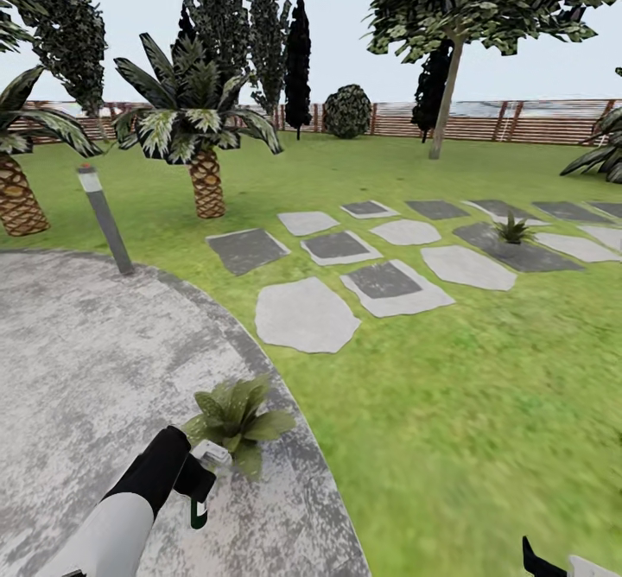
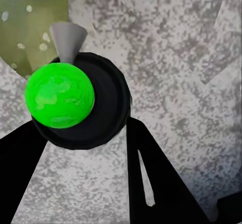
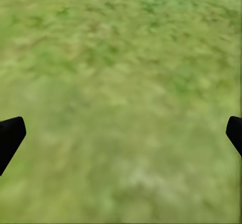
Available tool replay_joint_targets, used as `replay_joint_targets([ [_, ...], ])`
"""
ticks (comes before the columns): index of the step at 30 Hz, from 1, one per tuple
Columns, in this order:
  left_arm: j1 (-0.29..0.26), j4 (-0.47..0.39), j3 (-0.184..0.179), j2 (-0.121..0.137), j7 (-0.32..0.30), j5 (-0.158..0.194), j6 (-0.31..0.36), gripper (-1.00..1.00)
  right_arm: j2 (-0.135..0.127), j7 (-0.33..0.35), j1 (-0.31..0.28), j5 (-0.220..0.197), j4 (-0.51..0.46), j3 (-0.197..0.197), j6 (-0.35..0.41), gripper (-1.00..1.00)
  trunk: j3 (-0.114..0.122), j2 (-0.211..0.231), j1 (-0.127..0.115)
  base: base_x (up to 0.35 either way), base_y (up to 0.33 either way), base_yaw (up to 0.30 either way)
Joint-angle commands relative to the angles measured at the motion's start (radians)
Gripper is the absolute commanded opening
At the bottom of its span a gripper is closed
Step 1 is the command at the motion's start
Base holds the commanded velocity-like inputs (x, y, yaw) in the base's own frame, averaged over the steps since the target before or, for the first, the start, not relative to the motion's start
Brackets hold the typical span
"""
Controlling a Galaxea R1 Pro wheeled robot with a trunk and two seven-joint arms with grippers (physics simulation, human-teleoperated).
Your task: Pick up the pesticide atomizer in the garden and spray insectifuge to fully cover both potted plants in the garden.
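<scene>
Standing at the edge of the round grey paved patio (image 1: 78,361), the inventory runs left to right as follows.

Item, left arm: white forearm with black wrist, reaching forward low over the paving. Its left gripper (image 1: 197,482) is pinched on the small dark pesticide atomizer with green mark and pale grey-white trigger head (image 1: 204,473). In the left wrist view the bottle (image 2: 75,100) sits between the two black fingers (image 2: 156,178), its green mark facing the camera and its pale nozzle pointing away toward speckled leaves. So the pickup looks done.

Item, nearer potted plant: a low rosette of pointed, speckled green leaves (image 1: 235,417) at the patio's curved edge, just beyond the spray head. Its pot is hidden by foliage. No mist or wetting can be made out, so I judge this plant is being addressed but cannot call it covered.

Item, middle ground: pale and dark grey stepping slabs (image 1: 307,313) set in the green lawn (image 1: 466,404).

Item, farther potted plant: a second small green rosette (image 1: 515,231) on a dark slab, well apart from the robot. It appears untouched; it remains to be sprayed, which calls for travel.

Item, right gripper (image 3: 121,133): black fingertips spread wide at the frame edges, holding nothing, over bare grass.
</scene>
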Motion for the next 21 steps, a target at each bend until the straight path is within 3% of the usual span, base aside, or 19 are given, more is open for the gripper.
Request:
replay_joint_targets([
  [1,-0.001,-0.003,0.008,-0.002,-0.008,-0.011,0.002,-1.0,0.0,0.008,-0.001,0.006,0.001,-0.008,-0.005,1.0,0.001,0.0,0.0,0.081,-0.232,0.0],
  [6,-0.001,-0.003,0.015,0.0,-0.008,-0.011,0.002,-1.0,0.0,0.008,-0.002,0.006,0.001,-0.008,-0.005,1.0,0.008,0.0,0.0,0.029,-0.101,0.0],
  [12,-0.001,-0.003,0.063,0.001,-0.009,-0.011,0.001,-1.0,0.0,0.008,-0.002,0.006,0.001,-0.008,-0.005,1.0,0.017,0.0,0.0,0.002,-0.006,0.0],
  [21,-0.001,-0.003,0.065,0.0,-0.009,-0.011,0.0,-1.0,0.0,0.008,-0.002,0.006,0.001,-0.008,-0.005,1.0,0.031,0.0,0.0,0.0,0.0,0.0],
])
